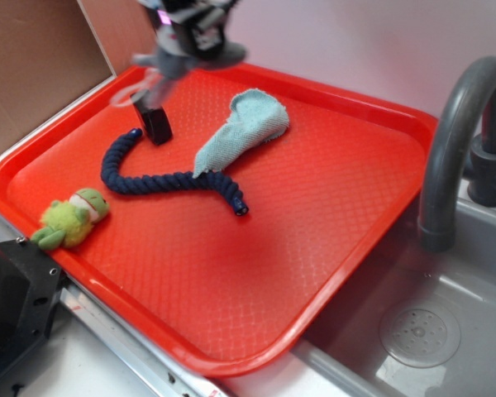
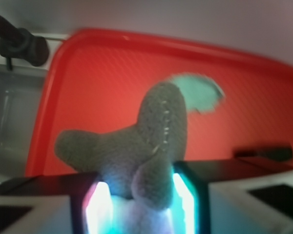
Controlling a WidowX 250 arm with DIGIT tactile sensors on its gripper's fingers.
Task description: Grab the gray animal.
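Note:
The gray animal [image 1: 190, 58] hangs above the far left corner of the red tray [image 1: 331, 215], clamped in my gripper [image 1: 192, 33], which is shut on it. Its thin white string [image 1: 132, 89] dangles in a loop below. In the wrist view the gray animal [image 2: 136, 146] fills the middle, squeezed between the two lit fingers of the gripper [image 2: 141, 192], with stubby limbs sticking out left and up. Its face is hidden.
On the tray lie a dark blue rope [image 1: 161, 178], a light blue cloth [image 1: 244, 128], a small black block [image 1: 156, 124] and a green frog plush [image 1: 70, 219]. A gray faucet [image 1: 455, 141] and sink [image 1: 422, 331] stand to the right.

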